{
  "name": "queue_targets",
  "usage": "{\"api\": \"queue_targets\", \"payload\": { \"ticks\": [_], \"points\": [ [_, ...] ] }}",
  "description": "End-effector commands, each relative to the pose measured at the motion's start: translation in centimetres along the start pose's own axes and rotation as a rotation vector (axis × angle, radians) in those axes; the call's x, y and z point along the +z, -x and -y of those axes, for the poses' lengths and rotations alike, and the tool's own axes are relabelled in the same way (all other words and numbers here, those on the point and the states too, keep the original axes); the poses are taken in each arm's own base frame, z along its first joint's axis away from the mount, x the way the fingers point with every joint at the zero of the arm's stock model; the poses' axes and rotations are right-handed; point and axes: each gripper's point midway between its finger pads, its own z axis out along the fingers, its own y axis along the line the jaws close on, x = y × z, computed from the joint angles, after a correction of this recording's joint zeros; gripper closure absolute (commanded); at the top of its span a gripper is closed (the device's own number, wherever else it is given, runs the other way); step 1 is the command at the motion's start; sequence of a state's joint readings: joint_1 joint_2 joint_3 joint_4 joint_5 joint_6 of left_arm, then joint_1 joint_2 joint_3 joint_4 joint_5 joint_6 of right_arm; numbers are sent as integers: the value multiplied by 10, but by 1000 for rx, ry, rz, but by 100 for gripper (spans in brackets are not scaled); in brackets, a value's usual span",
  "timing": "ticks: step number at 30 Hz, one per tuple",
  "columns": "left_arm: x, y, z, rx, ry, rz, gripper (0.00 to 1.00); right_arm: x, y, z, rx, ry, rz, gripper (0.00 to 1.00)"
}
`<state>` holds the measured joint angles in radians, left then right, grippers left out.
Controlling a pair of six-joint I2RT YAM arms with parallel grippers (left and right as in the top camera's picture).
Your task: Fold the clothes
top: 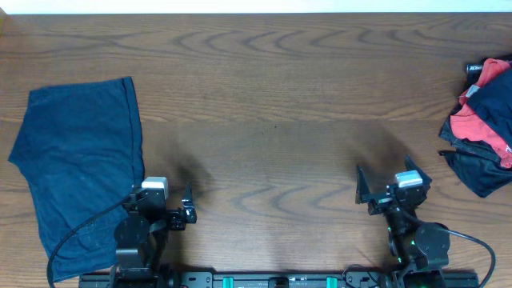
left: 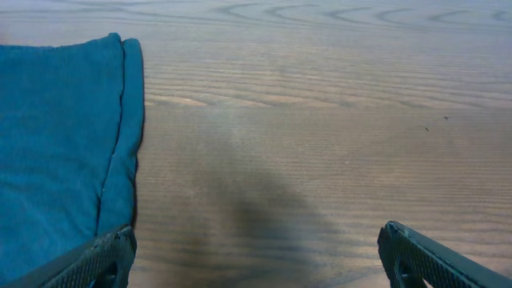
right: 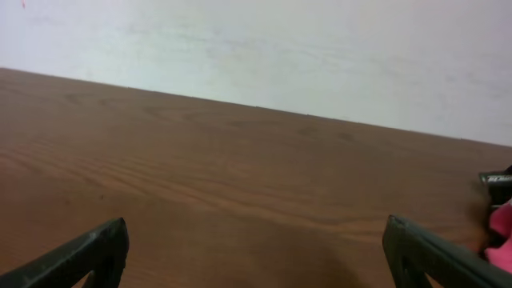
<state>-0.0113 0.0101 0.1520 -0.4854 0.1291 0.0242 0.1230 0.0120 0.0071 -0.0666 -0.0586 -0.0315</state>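
The dark navy-blue shorts (top: 76, 164) lie folded flat at the table's left side, with a stitched hem along the right edge. They also show at the left of the left wrist view (left: 56, 144). My left gripper (top: 164, 202) is open and empty just right of the shorts' lower part; in its own view (left: 256, 252) the left finger tip sits by the fabric edge. My right gripper (top: 392, 182) is open and empty over bare wood at the front right, also seen in its own view (right: 256, 252).
A heap of red, pink and dark clothes (top: 484, 120) lies at the table's right edge; a bit of it shows in the right wrist view (right: 500, 232). The wooden table (top: 272, 120) ends at a white wall at the back.
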Motion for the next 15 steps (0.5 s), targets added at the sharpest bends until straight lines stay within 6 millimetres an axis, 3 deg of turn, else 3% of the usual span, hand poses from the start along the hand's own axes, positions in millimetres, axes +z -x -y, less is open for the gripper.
{"api": "queue_targets", "payload": {
  "ticks": [1,6,15],
  "points": [
    [2,-1,3,10,-17,10,2,0,0,-4,159,18,1,1],
    [0,21,17,-16,-101,96,2,0,0,-6,218,31,-1,1],
    [-5,39,18,-16,-100,93,2,-3,-5,-15,226,74,-113,1]
  ]
}}
